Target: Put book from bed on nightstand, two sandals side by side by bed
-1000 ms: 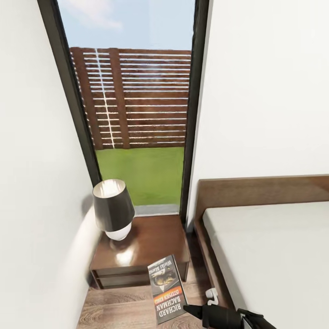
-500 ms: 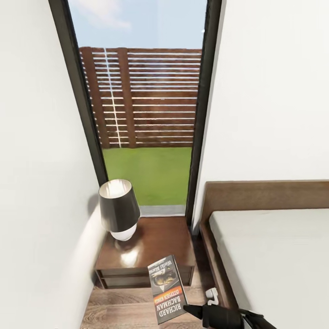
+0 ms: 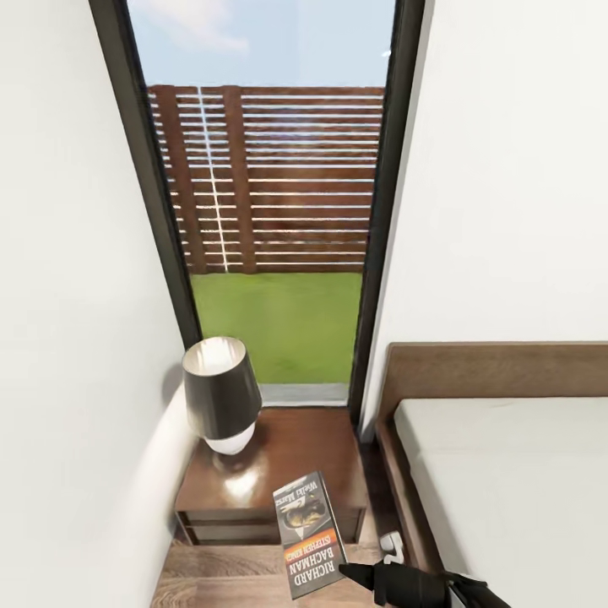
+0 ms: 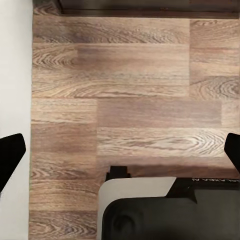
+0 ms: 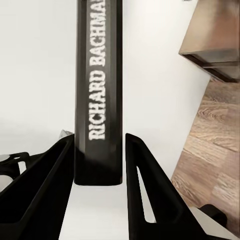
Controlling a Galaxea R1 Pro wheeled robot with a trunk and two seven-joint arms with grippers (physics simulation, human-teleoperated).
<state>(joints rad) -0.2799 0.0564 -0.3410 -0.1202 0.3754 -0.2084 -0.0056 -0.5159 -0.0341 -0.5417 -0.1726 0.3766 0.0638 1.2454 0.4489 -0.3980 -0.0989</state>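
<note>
Book (image 3: pixel 309 534): clamped at its spine by right gripper (image 5: pixel 99 165), lower centre, off bed (image 3: pixel 507 473).
Nightstand (image 3: pixel 287 473): not yet reached.
Sandals: unplaced.
Left gripper (image 4: pixel 120 150): fingers apart, empty.

The thin paperback book (image 3: pixel 309 534) is showing a dark cover with an orange band, white lettering and a greyish picture, its black spine (image 5: pixel 98 90) carrying white letters. The square glossy wooden nightstand (image 3: pixel 291 473) is appearing dark brown beneath a lamp (image 3: pixel 222 397) with a dark grey shade and white base. The wood-plank floor (image 4: pixel 130 95) is displaying mid-brown grain, and the slatted fence (image 3: pixel 270 177) is showing reddish-brown bars above green grass (image 3: pixel 274 325).
</note>
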